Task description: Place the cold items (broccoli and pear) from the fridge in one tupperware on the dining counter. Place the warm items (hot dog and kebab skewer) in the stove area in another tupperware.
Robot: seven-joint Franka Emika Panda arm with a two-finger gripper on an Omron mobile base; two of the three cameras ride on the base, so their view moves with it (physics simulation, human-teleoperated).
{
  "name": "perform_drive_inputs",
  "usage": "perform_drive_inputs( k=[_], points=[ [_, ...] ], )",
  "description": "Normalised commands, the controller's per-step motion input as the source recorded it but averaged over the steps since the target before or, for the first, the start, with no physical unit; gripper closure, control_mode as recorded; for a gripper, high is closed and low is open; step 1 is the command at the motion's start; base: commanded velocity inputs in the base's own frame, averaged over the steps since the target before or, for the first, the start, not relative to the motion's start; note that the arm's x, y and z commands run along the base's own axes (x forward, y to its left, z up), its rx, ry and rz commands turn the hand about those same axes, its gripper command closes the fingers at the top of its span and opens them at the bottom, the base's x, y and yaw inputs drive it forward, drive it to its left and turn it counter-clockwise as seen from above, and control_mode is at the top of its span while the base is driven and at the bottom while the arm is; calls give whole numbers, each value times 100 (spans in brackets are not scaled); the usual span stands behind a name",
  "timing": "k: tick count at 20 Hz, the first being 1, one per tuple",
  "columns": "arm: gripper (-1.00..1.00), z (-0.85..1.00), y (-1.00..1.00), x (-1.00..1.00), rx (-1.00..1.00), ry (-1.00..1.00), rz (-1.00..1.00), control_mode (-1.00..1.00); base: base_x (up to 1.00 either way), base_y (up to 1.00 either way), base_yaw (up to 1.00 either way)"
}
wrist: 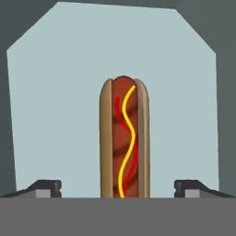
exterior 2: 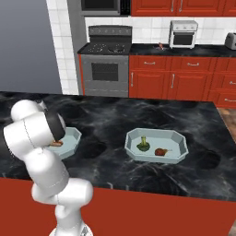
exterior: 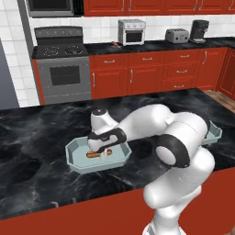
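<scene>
Lying flat in tupperware (exterior: 73,153) on black marble counter (exterior: 36,133): hot dog (wrist: 125,138); fingers (wrist: 44,188) spread apart, clear.

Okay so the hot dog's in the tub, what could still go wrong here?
1. The gripper hangs low with its jaws spread either side of the hot dog; rising off-line could clip the bun and drag it.
2. The arm reaches over the near tupperware, so a sideways swing might knock its wall and shift it on the counter.
</scene>
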Motion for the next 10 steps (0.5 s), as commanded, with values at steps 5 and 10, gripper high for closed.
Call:
perform_drive_inputs(
  k=[5,10],
  points=[
    [-100,92,-14,-35,2,0,-2,-100,0,0,0],
    [-100,78,-14,-47,1,0,-21,-100,0,0,0]
  ],
)
